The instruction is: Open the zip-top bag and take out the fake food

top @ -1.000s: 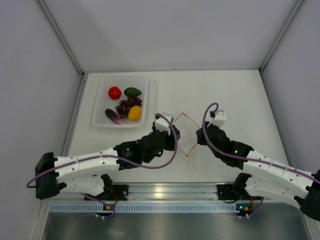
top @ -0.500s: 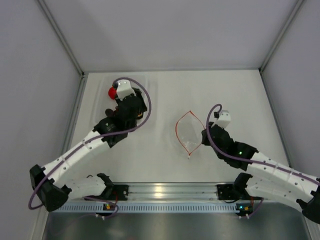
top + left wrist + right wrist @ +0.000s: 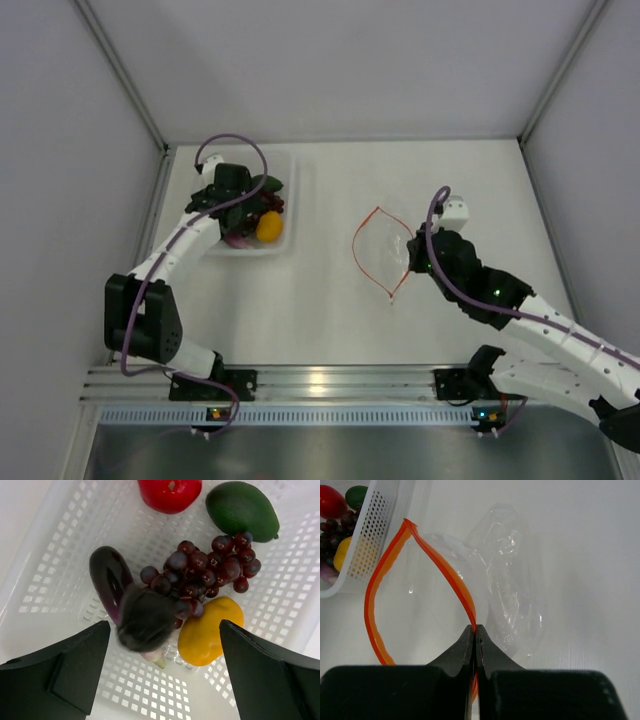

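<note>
over on the right, the right jaws are pinched tight on the red-orange zipper strip (image 3: pixel 370 605) of the zip-top bag (image 3: pixel 512 595), which sits mid-worktop (image 3: pixel 330 320), mouth gaping. the left jaws hang spread wide, gripping nothing, above the white tray (image 3: pixel 50 555) at the left, where the fake food (image 3: pixel 200 580) lies: tomato (image 3: pixel 169 492), lemon (image 3: pixel 210 630), eggplant (image 3: pixel 107 580), grapes (image 3: pixel 227 562), green oval (image 3: pixel 242 510).
</note>
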Controlling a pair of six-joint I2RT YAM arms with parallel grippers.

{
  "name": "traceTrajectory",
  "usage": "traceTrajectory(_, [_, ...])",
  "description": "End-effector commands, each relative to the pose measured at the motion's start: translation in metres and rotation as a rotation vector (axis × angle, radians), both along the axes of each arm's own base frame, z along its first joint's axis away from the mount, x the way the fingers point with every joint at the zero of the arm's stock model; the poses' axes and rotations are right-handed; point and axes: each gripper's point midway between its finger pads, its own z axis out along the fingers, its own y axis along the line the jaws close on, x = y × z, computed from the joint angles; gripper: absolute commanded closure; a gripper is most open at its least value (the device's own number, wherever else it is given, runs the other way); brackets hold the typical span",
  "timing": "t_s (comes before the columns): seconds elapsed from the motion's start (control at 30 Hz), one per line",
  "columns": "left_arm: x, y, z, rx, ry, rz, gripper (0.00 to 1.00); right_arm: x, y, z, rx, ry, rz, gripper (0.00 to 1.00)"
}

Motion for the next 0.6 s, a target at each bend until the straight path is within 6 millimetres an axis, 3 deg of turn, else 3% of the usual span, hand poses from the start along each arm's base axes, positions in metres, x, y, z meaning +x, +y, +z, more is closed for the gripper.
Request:
traceTrajectory(0.0, [-0.004, -0.009, 0.008, -0.04, -0.013, -0.036, 0.02, 0.012, -0.005, 0.01, -0.044, 0.032, 0.02, 1.0])
traceTrajectory(0.07, [-0.009, -0.006, 0.013, -0.031, -0.015, -0.035, 0.02, 0.017, -0.007, 0.01, -0.056, 0.047, 0.023, 1.0])
traceTrajectory(0.27, [-0.034, -0.016, 0.059, -0.069, -0.071, -0.152, 0.02, 0.037, -0.022, 0.049, -0.088, -0.015, -0.047, 1.0])
traceTrajectory(0.3, [-0.041, -0.027, 0.075, -0.111, -0.099, -0.213, 0.02, 0.041, -0.026, 0.052, -0.111, -0.023, -0.06, 1.0])
traceTrajectory(0.37, [-0.058, -0.03, 0.08, -0.121, -0.086, -0.263, 0.02, 0.047, -0.028, 0.057, -0.143, -0.026, -0.081, 1.0])
traceTrajectory(0.47, [-0.091, -0.031, 0.105, -0.127, -0.134, -0.341, 0.02, 0.056, -0.037, 0.06, -0.19, -0.025, -0.121, 1.0])
traceTrajectory(0.53, [-0.105, -0.035, 0.109, -0.131, -0.134, -0.4, 0.02, 0.062, -0.054, 0.059, -0.27, -0.027, -0.191, 1.0])
traceTrajectory(0.57, [-0.117, -0.034, 0.114, -0.107, -0.14, -0.439, 0.02, 0.066, -0.071, 0.057, -0.35, -0.017, -0.279, 1.0])
